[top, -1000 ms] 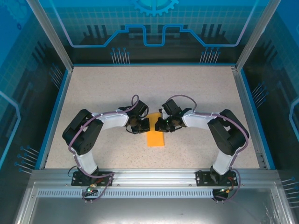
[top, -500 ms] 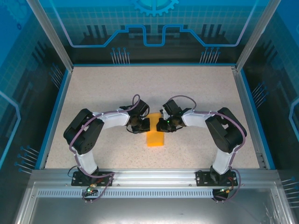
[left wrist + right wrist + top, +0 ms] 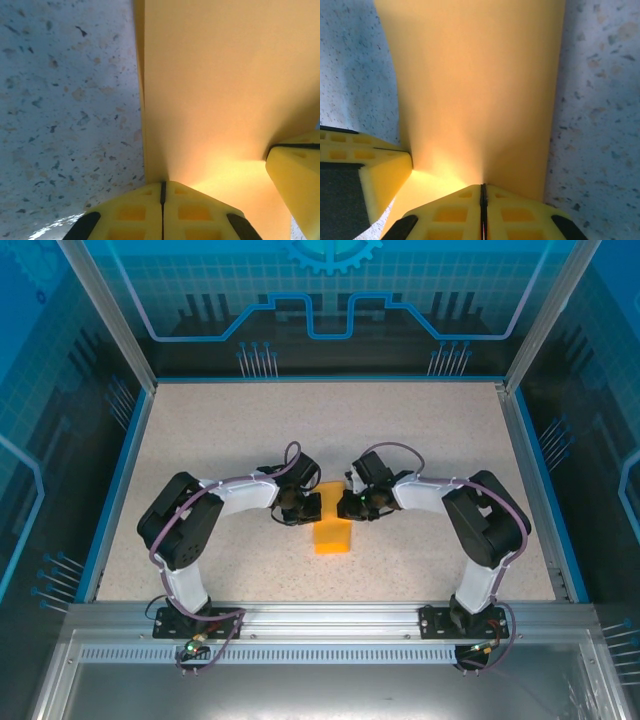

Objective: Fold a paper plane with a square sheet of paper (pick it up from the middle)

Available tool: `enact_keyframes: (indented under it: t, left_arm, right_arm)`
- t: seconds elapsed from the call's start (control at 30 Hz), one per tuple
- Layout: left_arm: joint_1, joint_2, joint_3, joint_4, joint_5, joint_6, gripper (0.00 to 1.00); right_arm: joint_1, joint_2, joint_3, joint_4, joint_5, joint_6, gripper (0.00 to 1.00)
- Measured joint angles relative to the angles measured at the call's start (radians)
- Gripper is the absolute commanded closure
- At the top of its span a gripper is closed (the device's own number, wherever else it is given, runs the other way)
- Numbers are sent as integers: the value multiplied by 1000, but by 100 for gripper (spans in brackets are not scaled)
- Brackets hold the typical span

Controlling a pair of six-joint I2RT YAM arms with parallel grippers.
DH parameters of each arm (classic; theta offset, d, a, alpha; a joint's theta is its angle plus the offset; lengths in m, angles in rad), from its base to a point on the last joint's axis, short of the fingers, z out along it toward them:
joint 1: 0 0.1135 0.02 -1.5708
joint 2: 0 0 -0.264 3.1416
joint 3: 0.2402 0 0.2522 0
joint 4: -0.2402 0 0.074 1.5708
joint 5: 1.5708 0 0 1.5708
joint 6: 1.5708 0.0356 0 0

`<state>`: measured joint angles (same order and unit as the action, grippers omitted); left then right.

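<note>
Speckled beige tabletop (image 3: 200, 440) inside the blue-panelled enclosure (image 3: 330, 300), and what I've got to work with is a thin bright orange sheet of paper (image 3: 333, 536), folded down to a narrow strip. It sits right between the two pincers, with its middle at their tips and one half running out past them toward the arm bases. The left pincer (image 3: 308, 508) has its jaws pressed together and the right pincer (image 3: 346, 506) does too. They're just beside each other, tips down near the middle of the strip. From the wrist cams I honestly can't tell if a layer is nipped in either seam or if they're only pushing on it. Handling-wise, I'd guess this stuff weighs next to nothing, flops the moment it's lifted, and slides if nudged sideways. It'll crease wherever you squeeze, so a bad pinch is permanent. My call would be to grab a folded edge near the centre line, where the doubled layers are stiffer, and pin the free end with the other pincer.
</note>
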<state>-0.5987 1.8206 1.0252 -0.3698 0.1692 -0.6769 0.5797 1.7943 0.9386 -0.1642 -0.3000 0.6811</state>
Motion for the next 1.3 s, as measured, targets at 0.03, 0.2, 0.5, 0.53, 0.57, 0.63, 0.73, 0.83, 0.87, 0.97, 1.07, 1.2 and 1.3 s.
enact_keyframes:
  t: [0.03,0.2,0.5,0.53,0.57,0.63,0.73,0.83,0.87,0.97,1.07,1.2,1.3]
  left_arm:
    - [0,0,0,0,0,0,94]
    - [0,0,0,0,0,3,94]
    - [0,0,0,0,0,3,94]
    - [0,1,0,0,0,4,94]
    - [0,2,0,0,0,4,94]
    - [0,2,0,2,0,4,95]
    - [0,5,0,9,0,6,94]
    - [0,5,0,9,0,6,95]
    - [0,5,0,9,0,6,94]
    - [0,5,0,9,0,6,94]
    - [0,5,1,9,0,6,94]
    - [0,6,1,9,0,6,94]
    - [0,6,1,9,0,6,94]
  right_arm:
    - [0,6,7,6,0,0,90]
    - [-7,43,25,26,0,-2,91]
    - [-35,40,-2,62,-33,-16,91]
    - [-40,34,-10,69,-33,-20,91]
    - [-47,29,-17,71,-31,-21,91]
    - [-69,11,-43,85,-30,-27,91]
    - [-95,-10,-68,89,-24,-30,91]
    - [-104,-21,-72,84,-14,-34,91]
    - [-104,-24,-73,81,-8,-35,91]
    - [-102,-47,-73,64,11,-35,91]
    - [-90,-69,-63,60,11,-29,91]
    - [-49,-67,-28,71,8,-16,90]
    - [-32,-34,0,92,3,-8,91]
